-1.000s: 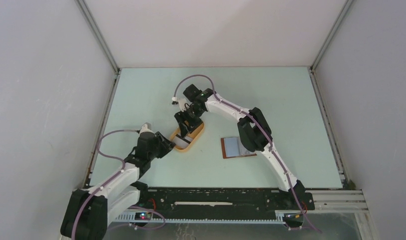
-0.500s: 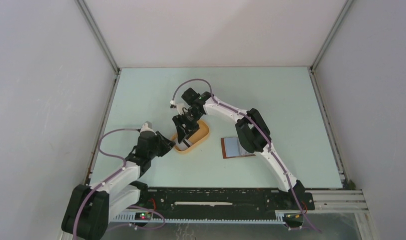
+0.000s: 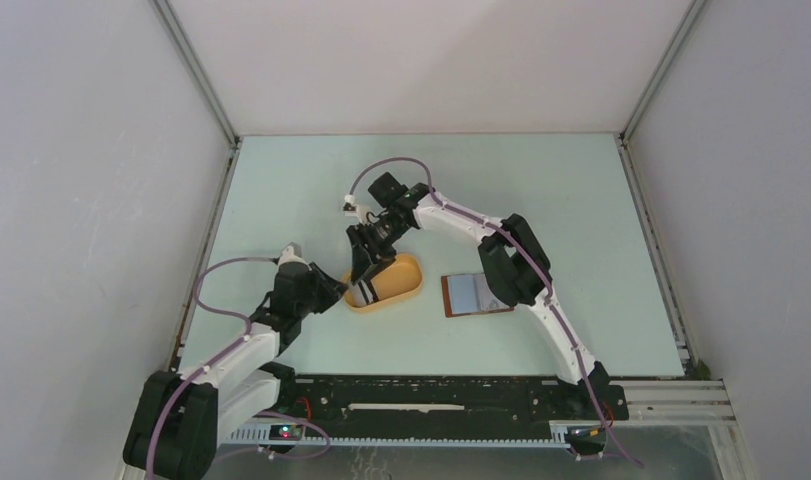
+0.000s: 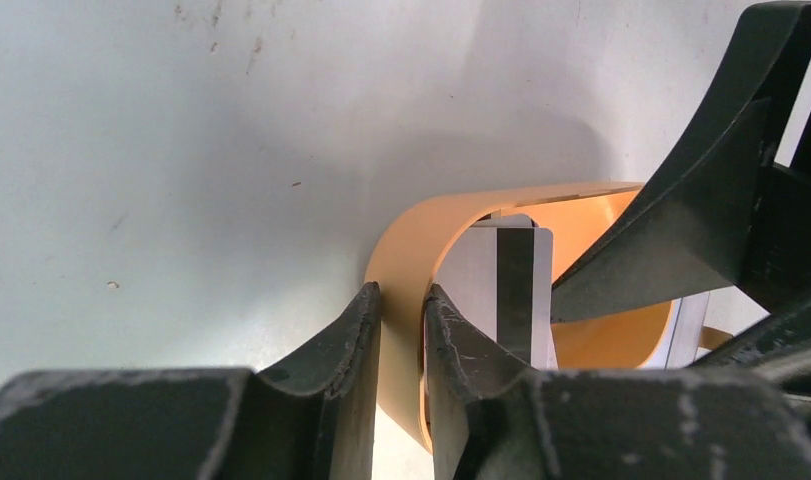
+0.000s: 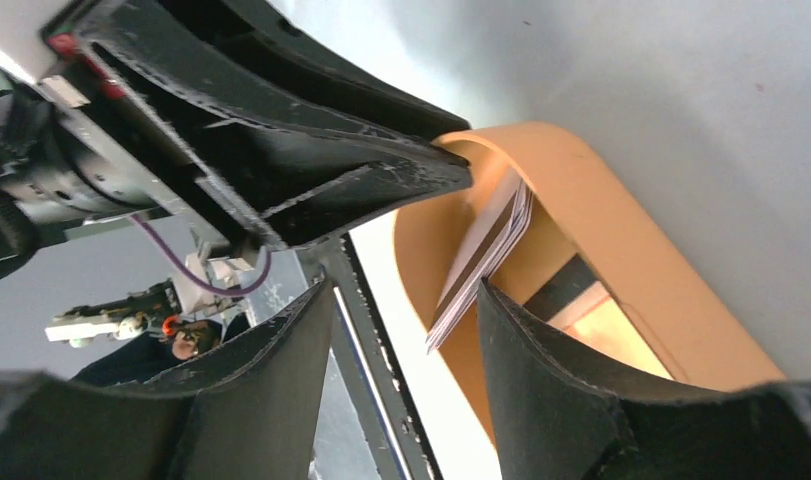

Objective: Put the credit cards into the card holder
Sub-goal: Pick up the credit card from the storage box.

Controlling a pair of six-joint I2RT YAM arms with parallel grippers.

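Note:
The credit cards (image 4: 513, 285) lean as a stack (image 5: 486, 245) inside an orange-yellow oval tray (image 3: 406, 280). The top card is pale with a dark stripe. My left gripper (image 4: 403, 305) is shut on the tray's near wall (image 4: 411, 240), one finger inside and one outside. At the tray's left end in the top view, my right gripper (image 3: 366, 270) reaches down. Its jaws (image 5: 406, 300) stand open around the cards' upper edge, with a gap on both sides. The card holder (image 3: 473, 294) lies open to the right of the tray, reddish-brown with a pale blue inner face.
The right arm's elbow (image 3: 511, 265) hangs over the card holder's right part. The tray (image 5: 621, 230) sits left of the table's middle. White walls and metal rails (image 3: 201, 85) enclose the pale green table (image 3: 581, 220).
The left jaws have closed onto the tray's wall. The right gripper has risen a little, its jaws narrowing a little. The tray has turned, showing more orange.

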